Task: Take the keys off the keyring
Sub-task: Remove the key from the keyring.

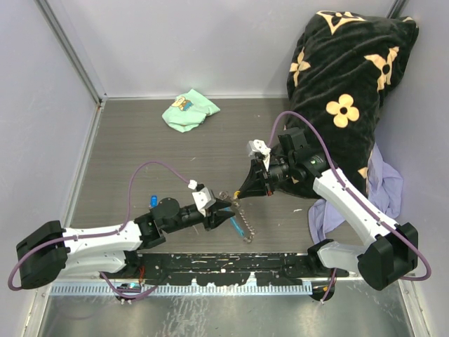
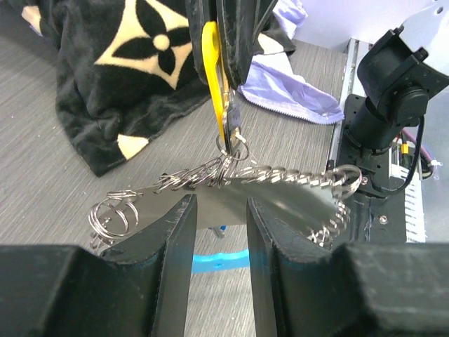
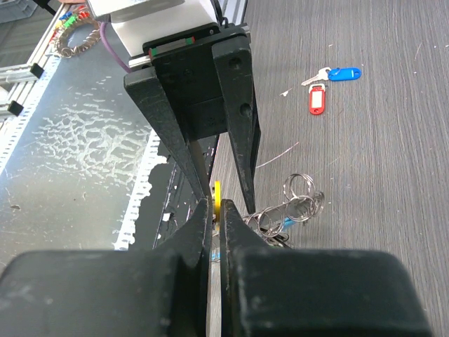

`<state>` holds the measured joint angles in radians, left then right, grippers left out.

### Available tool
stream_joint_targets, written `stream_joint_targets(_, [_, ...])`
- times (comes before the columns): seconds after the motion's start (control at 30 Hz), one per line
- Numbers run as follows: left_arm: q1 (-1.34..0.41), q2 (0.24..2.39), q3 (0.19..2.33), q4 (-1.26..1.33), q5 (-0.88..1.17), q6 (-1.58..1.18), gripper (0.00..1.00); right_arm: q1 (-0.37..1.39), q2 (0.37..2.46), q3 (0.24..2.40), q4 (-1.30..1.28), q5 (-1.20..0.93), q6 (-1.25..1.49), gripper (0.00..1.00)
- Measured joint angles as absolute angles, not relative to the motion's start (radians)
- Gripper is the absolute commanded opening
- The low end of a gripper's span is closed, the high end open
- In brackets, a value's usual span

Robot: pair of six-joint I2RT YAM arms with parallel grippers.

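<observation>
Black right tool (image 3: 216,208) pinching yellow-tagged key (image 2: 212,70), left tool (image 2: 219,205) part-spread by silvery chain-linked keyring (image 2: 295,175), hold unclear

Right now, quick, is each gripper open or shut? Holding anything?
Left gripper: part open at the keyring.
Right gripper: shut on the yellow key.

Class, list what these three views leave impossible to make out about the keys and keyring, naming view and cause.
- Top view: keyring too small to count its keys.
- Left wrist view: sky-blue fob mostly hidden behind the left gripper; whether that gripper pinches anything is unclear.
- Right wrist view: yellow tag mostly hidden inside the shut right gripper.
</observation>
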<state>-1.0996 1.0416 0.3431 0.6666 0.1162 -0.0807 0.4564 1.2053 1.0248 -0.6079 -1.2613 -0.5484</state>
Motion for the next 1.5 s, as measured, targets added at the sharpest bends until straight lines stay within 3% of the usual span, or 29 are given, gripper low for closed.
stream_joint_targets(0.37, [-1.108, 1.042, 0.345, 0.698, 0.109, -0.086, 0.29, 0.456, 1.205, 1.025, -0.608, -1.261, -0.548, 0.01])
stream_joint_targets(1.5, [-1.118, 1.027, 0.375, 0.675, 0.113, -0.035, 0.28, 0.456, 1.205, 1.025, -0.611, -1.262, -0.552, 0.01])
